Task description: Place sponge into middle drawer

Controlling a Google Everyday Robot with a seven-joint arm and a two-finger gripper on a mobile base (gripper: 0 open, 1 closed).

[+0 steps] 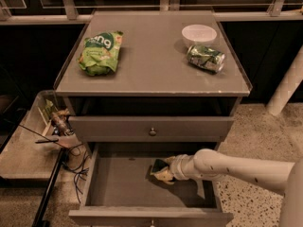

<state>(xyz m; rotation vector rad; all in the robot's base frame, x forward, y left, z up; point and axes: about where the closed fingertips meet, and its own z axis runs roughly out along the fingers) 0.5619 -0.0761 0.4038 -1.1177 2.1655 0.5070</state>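
Note:
The middle drawer [118,183] is pulled out below the cabinet, showing its flat grey floor and low walls. The sponge [161,170], dark green on top and pale yellow beneath, sits low over the drawer floor right of the middle. My gripper [166,170] reaches in from the right on a white arm and is at the sponge, just above the drawer floor.
The drawer above [151,128] is closed with a round knob. On the cabinet top [151,74] lie a light-green snack bag [100,52], a white bowl [199,34] and a green-and-silver can [205,58]. A low tray with clutter and cables [52,131] stands at the left.

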